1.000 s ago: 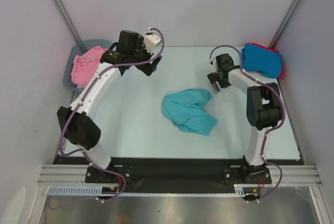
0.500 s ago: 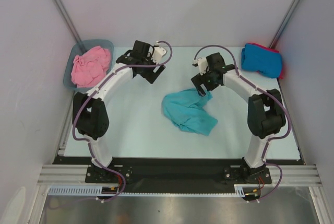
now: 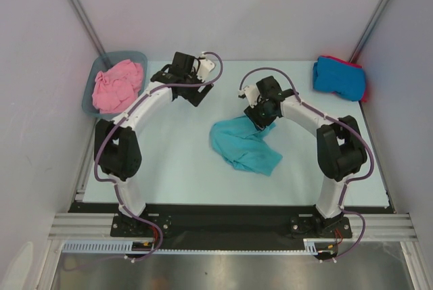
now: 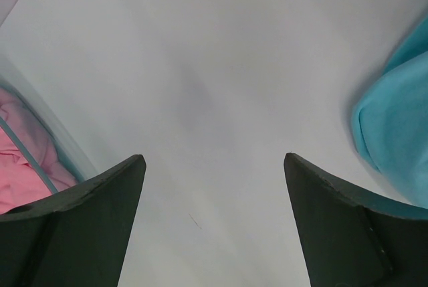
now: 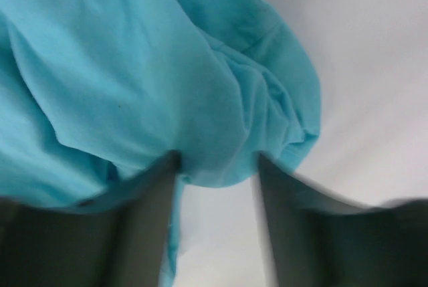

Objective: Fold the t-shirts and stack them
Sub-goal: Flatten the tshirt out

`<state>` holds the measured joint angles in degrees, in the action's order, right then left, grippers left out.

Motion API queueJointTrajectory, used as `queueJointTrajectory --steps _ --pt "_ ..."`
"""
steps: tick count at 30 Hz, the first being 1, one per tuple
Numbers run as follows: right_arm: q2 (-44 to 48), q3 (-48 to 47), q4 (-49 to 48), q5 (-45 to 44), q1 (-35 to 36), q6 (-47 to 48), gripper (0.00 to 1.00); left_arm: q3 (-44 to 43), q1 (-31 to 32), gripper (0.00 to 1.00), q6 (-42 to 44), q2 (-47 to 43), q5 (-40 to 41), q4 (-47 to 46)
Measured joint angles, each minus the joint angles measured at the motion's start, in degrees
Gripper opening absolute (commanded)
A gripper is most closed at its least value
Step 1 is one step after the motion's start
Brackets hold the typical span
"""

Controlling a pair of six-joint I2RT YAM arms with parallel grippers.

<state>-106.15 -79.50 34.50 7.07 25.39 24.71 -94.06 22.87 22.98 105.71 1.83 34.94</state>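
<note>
Top external view: my right gripper (image 3: 260, 119) has swung in onto the far edge of the teal t-shirt (image 3: 242, 147), crumpled mid-table (image 3: 169, 161). Its jaws are narrowing astride a fold and I cannot confirm a grip, so spreading can begin once it holds. The left gripper (image 3: 197, 92) hangs wide open, empty

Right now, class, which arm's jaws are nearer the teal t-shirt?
Right. The right arm has its jaws at the far edge of the teal t-shirt, cloth between them; the left arm hangs open-jawed over bare table, apart from it.

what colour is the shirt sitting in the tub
Pink; the shirt in the tub shows best in the top view.
</note>
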Motion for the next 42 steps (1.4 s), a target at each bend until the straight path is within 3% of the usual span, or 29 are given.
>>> queueJointTrajectory --steps 2,3,5,6,13,17,22,32,33,35,39,42 --pt "-0.02 0.0 0.02 -0.33 -0.11 0.24 0.35 0.0 0.0 0.91 -0.02 0.09 0.07 -0.02" --pt "-0.04 0.0 0.02 -0.5 -0.13 0.42 0.21 0.0 0.0 0.91 0.0 0.13 0.09 -0.02" --pt "-0.09 0.0 0.0 -0.85 -0.11 0.74 0.02 -0.04 0.0 0.91 -0.02 0.2 0.13 -0.04" --pt "-0.15 0.0 0.0 -1.05 -0.11 0.76 0.0 -0.13 0.02 0.91 -0.02 0.31 0.15 -0.07" --pt "-1.11 -0.02 -0.46 -4.17 -0.11 0.52 0.0 -0.26 0.37 0.9 0.02 1.03 0.22 -0.15" --pt "-1.22 -0.04 -4.59 -13.46 0.0 0.52 0.0 -0.26 1.11 0.88 0.15 1.05 0.98 -0.15" --pt "-1.92 -0.5 -15.78 -29.29 -1.31 3.43 0.0 -0.26 3.15 0.87 0.7 1.05 1.07 -0.2" --pt "-6.16 1.33 -39.26 -50.82 -6.19 14.75 0.0 -0.15 6.27 0.87 1.64 1.05 1.88 -0.46" --pt "-6.71 1.9 -41.53 -52.3 -6.14 16.26 0.31 -0.09 6.34 0.87 1.66 1.05 2.14 -0.57" --pt "-7.82 2.49 -44.28 -54.29 -6.05 17.94 0.78 0.15 6.38 0.87 1.77 1.05 2.56 -0.74" --pt "-8.37 2.12 -40.15 -53.4 -6.05 17.0 0.93 1.46 6.43 0.87 2.62 1.05 3.56 -1.64" --pt "-7.48 0.15 -30.03 -45.57 -6.12 13.0 0.93 3.39 6.47 0.88 3.26 1.03 4.7 -2.54"
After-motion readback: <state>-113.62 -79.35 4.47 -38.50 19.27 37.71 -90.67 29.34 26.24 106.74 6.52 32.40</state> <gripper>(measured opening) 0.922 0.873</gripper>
